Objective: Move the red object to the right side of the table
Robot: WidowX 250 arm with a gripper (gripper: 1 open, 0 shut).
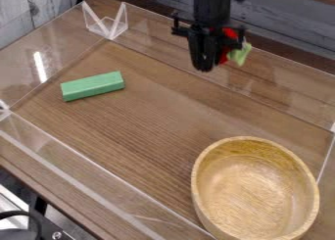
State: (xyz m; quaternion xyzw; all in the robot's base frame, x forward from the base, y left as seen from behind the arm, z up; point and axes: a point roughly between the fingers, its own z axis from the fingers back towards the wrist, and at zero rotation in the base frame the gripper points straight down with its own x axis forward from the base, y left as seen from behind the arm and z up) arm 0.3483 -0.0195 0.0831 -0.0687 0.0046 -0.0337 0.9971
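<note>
Pale grey surface [29, 11] at upper left; clear low barrier [281, 50] across back; soft light.

The tabletop [157, 121] looks like smooth brown wood with a soft sheen, the bowl [256, 197] pale matt wood, the low walls [291, 40] clear glossy plastic, the rectangular block [92, 85] smooth and matt

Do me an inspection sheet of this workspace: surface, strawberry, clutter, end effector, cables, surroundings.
Surface: brown wooden tabletop, visible grain.
Job's things: red toy strawberry with green leaves, partly hidden by the end effector.
Clutter: green block on the left of the picture; round wooden bowl at lower right.
End effector: closed on the strawberry, above the table's far part.
Cables: black cables at the lower left edge.
Surroundings: low clear walls around the table; greyish material at upper left.
</note>
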